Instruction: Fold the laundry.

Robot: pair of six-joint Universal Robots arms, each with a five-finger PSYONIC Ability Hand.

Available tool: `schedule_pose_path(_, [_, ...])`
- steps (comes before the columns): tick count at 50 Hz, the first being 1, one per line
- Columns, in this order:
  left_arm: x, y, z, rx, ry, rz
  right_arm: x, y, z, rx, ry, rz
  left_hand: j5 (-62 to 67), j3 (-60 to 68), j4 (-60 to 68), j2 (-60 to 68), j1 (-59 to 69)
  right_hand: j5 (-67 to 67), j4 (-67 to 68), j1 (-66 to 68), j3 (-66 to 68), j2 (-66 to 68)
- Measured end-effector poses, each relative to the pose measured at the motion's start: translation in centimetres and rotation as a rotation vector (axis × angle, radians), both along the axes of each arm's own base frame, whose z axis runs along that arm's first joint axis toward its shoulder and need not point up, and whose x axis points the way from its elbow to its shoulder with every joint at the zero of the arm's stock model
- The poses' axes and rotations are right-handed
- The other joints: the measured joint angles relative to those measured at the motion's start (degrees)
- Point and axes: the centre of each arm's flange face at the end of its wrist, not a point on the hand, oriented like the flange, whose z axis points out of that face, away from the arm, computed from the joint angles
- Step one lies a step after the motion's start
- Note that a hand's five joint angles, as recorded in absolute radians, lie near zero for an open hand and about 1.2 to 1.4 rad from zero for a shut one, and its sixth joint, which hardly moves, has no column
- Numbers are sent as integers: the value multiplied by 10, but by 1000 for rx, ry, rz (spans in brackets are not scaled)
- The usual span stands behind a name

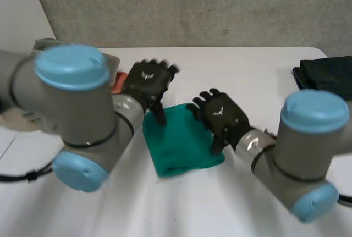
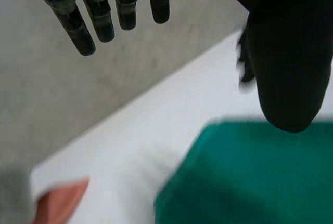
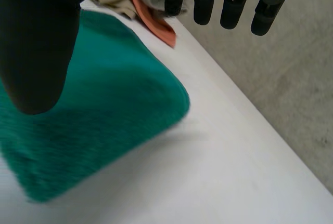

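A folded green cloth (image 1: 179, 141) lies flat in the middle of the white table (image 1: 242, 77). My left hand (image 1: 146, 83) hovers over its far left corner, open with straight fingers (image 2: 99, 18) and its thumb (image 2: 289, 63) above the green cloth (image 2: 250, 177). My right hand (image 1: 220, 116) hangs over the cloth's right edge, also open. Its fingers (image 3: 234, 0) point past the green cloth (image 3: 99, 125) and its thumb (image 3: 36, 42) is over it. Neither hand holds any cloth.
A pile of laundry with an orange piece (image 1: 117, 81) and grey and beige cloth (image 1: 44, 44) sits at the far left; the orange piece (image 3: 156, 21) shows beyond the green cloth. A dark folded stack (image 1: 327, 75) lies at the table's right edge. A grey wall (image 1: 192, 6) stands behind.
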Motion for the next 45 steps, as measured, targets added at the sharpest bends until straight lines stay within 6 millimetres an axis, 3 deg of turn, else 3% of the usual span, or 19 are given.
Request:
schedule_pose_path(5, [-10,9,20,-28,34,-202,-4,23,-18,-15,1,31,0,0,0,0,0,0,0,0,0,0])
schedule_pose_path(12, [-16,20,21,-8,34,-354,-2,33,-44,-19,21,55,0,0,0,0,0,3,4,3,4,3])
schedule_pose_path(22, [-17,20,14,12,24,-357,13,21,-65,-68,-4,65,0,0,0,0,0,107,107,104,111,101])
schedule_pose_path(34, [-16,17,13,13,24,-342,24,6,-70,-94,-23,68,0,0,0,0,0,175,198,196,201,200])
schedule_pose_path(39, [-16,16,14,12,27,-341,30,-1,-71,-104,-32,74,0,0,0,0,0,342,380,354,383,384])
schedule_pose_path(41, [-16,16,15,11,28,-341,32,-4,-70,-110,-37,74,0,0,0,0,0,485,517,454,517,519])
schedule_pose_path(45, [-15,15,16,7,30,-338,36,-11,-66,-127,-49,71,0,0,0,0,0,507,560,457,542,535])
